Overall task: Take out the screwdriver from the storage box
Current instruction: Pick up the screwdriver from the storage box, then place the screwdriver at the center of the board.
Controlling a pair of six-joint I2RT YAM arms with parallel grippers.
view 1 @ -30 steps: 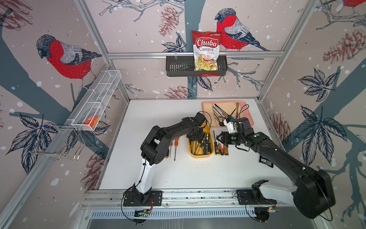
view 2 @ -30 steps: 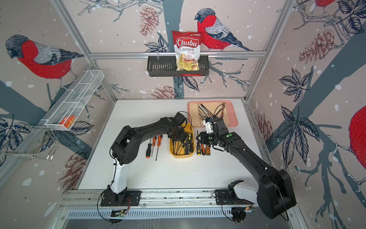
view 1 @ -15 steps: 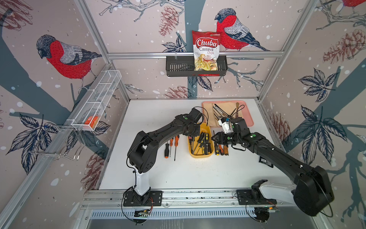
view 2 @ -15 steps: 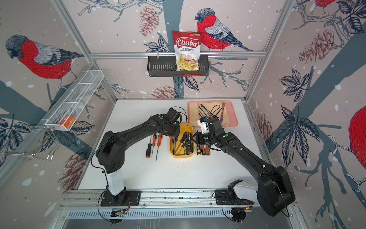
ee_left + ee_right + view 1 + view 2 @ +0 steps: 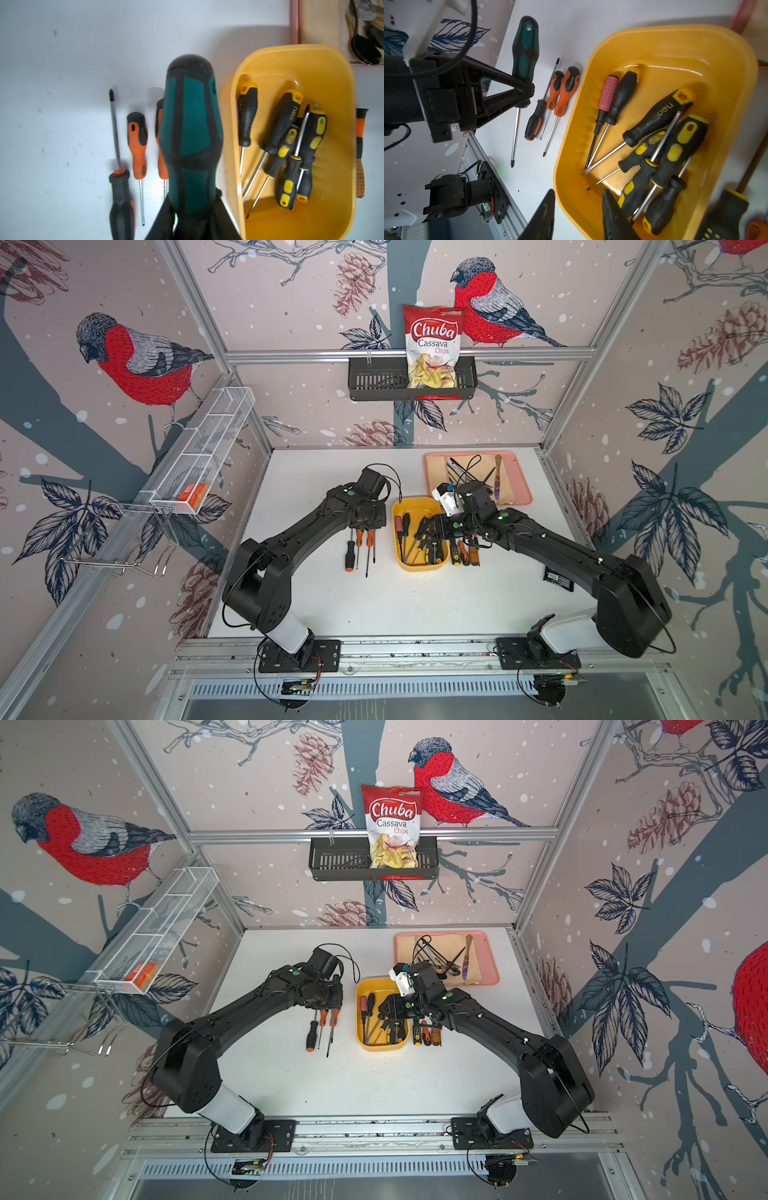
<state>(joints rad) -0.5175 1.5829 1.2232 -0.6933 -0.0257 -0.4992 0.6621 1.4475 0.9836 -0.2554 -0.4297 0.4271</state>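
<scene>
My left gripper (image 5: 526, 95) is pinching the green screwdriver (image 5: 525, 47); I'm holding it tip-to-6 at the storage box's (image 5: 675, 31) 9 o'clock.

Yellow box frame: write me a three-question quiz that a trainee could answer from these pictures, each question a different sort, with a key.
1. True or false: the left gripper is shut on the green screwdriver.
2. Where is the pink-handled screwdriver? A: in the box. B: on the pink tray. C: in the black basket.
3. How many other screwdrivers lie on the table between the green one and the box?
Key: 1 true; 2 A; 3 none.
</scene>
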